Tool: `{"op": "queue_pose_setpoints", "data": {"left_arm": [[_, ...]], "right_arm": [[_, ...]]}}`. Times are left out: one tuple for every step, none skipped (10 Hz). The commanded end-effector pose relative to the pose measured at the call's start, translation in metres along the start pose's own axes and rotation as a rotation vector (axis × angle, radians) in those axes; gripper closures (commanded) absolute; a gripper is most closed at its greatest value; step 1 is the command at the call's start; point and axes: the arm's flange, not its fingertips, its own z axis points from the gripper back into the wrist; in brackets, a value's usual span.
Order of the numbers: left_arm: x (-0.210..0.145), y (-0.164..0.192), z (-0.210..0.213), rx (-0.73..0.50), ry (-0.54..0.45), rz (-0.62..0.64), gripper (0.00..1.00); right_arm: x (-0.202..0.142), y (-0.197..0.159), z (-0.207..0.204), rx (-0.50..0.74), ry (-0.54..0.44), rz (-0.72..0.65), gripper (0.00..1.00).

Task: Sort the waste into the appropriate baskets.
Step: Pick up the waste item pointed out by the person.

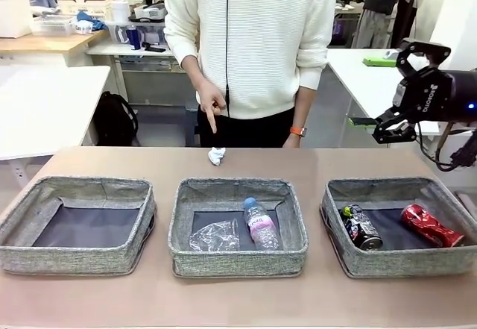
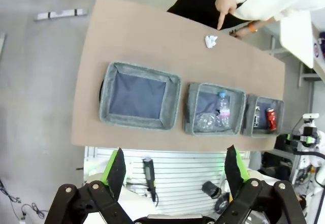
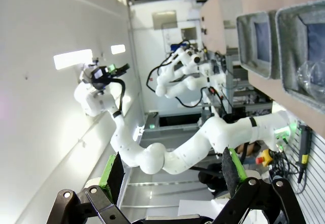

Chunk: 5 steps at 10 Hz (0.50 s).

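A: Nearest: three baskets in a row; crumpled clear plastic and clear bottle in the middle one, dark can and red crushed can in the right one.

B: Beyond: white paper wad on bare table, directly beneath the person's hand, forefinger pointing down, not touching. Right gripper raised at right, jaws spread; left gripper high overhead, jaws likewise apart.

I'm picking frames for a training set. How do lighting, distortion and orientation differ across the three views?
Front view: even light, soft shadows, sharp on the three baskets. Left wrist view: wide-angle, the table bows, pale floor. Right wrist view: rolled sideways, bright ceiling lights glare, the left arm shows across the frame.
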Motion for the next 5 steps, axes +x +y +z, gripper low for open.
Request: {"op": "queue_pose_setpoints", "data": {"left_arm": [[-0.0057,-0.0149,-0.0111,-0.022,0.007,-0.023,0.00],[-0.0057,-0.0149,-0.0111,-0.022,0.007,-0.023,0.00],[-0.0057,-0.0149,-0.0111,-0.022,0.007,-0.023,0.00],[-0.0057,-0.0149,-0.0111,-0.022,0.007,-0.023,0.00],[-0.0023,-0.0107,-0.0065,-0.009,0.014,-0.022,0.00]], "right_arm": [[0.0010,0.0030,-0.0014,0.028,-0.003,0.007,0.00],[0.0010,0.0030,-0.0014,0.028,-0.003,0.007,0.00],[0.0010,0.0030,-0.0014,0.028,-0.003,0.007,0.00],[0.0010,0.0030,-0.0014,0.028,-0.003,0.007,0.00],[0.0010,0.0030,-0.0014,0.028,-0.003,0.007,0.00]]}}
